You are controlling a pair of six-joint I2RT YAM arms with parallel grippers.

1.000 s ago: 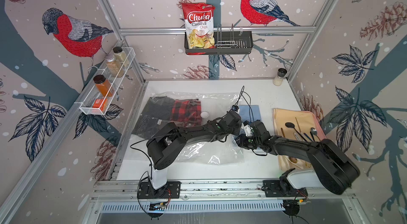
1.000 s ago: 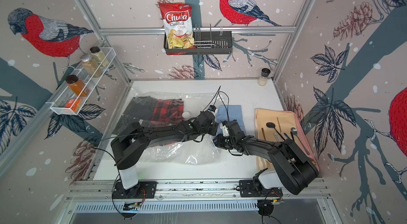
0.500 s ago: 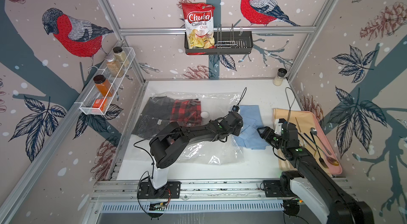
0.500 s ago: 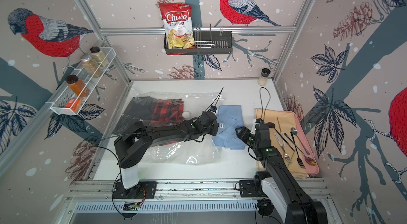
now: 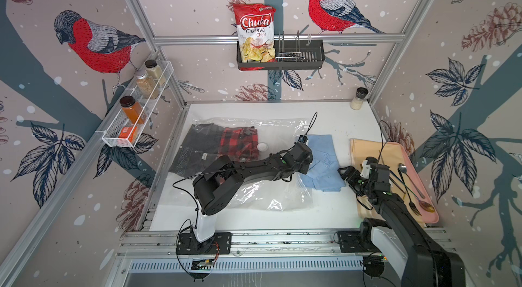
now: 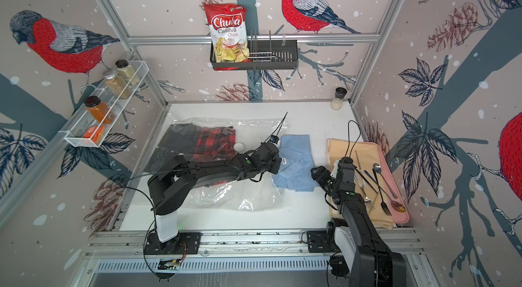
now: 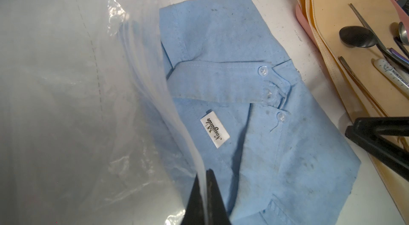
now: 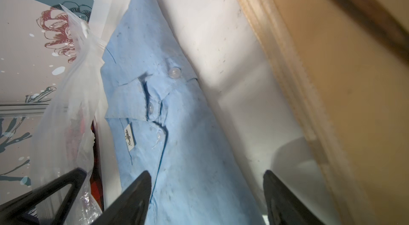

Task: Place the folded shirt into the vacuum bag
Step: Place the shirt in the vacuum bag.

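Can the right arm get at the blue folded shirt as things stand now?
Probably yes. The right tool is open and faces the blue shirt close by, with nothing between them. The left tool only pinches the vacuum bag.

- The folded shirt point(image 5: 322, 164) is light blue, with clear buttons and a white label in black script.
- The vacuum bag point(image 5: 271, 195) is clear and glossy; its valve point(image 5: 262, 147) is white.
- The checked shirt point(image 5: 240, 144) is red and black.
- The dark shirt point(image 5: 195, 150) is charcoal.
- The cloth point(image 5: 364, 150) is pale yellow.
- The tray point(image 5: 430, 216) is pink.
- The chip bag point(image 5: 254, 31) is red with white lettering.
- The walls point(image 5: 197, 3) are pale pink, with red-breasted birds.
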